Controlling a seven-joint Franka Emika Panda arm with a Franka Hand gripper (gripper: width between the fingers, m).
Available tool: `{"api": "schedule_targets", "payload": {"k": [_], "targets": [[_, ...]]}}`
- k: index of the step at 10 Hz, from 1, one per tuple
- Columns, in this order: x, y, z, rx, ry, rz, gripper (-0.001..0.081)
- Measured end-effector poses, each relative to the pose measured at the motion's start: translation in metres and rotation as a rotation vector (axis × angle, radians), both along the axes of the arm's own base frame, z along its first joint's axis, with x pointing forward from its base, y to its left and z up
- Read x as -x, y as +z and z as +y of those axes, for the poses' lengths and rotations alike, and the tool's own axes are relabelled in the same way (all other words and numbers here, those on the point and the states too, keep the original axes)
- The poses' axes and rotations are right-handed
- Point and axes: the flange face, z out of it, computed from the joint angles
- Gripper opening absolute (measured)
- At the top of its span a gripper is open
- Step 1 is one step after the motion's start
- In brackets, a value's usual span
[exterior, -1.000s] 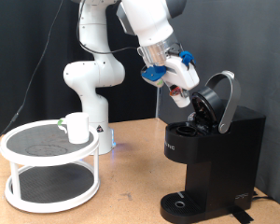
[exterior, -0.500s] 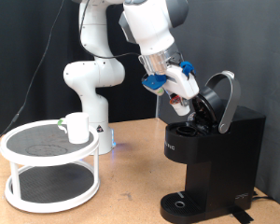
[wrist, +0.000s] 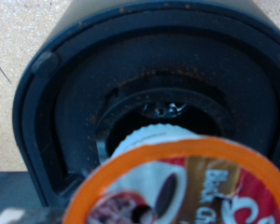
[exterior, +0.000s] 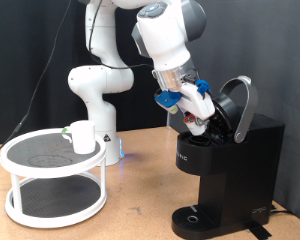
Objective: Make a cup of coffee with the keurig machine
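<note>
While lid stands open | gripper [exterior: 198, 112] pinches pod [wrist: 182, 187] above keurig machine [exterior: 230, 165]

Pod lid [wrist: 191, 191], lower frame of wrist view: partial white text "Black Ch…", rest cut off. Coffee maker [exterior: 222, 170] front logo unreadable.

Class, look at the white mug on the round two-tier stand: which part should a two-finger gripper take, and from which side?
Grip the cup across its rim wall, coming from above. It stands upright on the stand's top shelf with open space overhead. Its handle can be made out on the left in the exterior view, but the rim is probably the safer hold.
</note>
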Motion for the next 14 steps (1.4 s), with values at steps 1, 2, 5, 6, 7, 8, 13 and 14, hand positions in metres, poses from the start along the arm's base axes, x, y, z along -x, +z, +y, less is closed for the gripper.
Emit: {"api": "schedule_targets", "payload": {"k": [1, 2, 5, 6, 7, 8, 13, 14], "targets": [[-0.001, -0.004, 0.001, 0.003, -0.001, 0.002, 0.0378], [-0.002, -0.007, 0.002, 0.006, 0.0, 0.005, 0.0378], [-0.003, -0.014, 0.004, 0.014, 0.008, 0.013, 0.0378], [-0.004, -0.017, 0.005, 0.014, 0.01, 0.017, 0.0378], [-0.004, -0.018, 0.006, 0.015, 0.011, 0.019, 0.0378], [-0.004, -0.019, 0.007, 0.016, 0.012, 0.021, 0.0378], [-0.004, -0.022, 0.007, 0.025, 0.011, 0.029, 0.0635], [-0.004, -0.022, 0.007, 0.024, 0.01, 0.029, 0.072]]}}
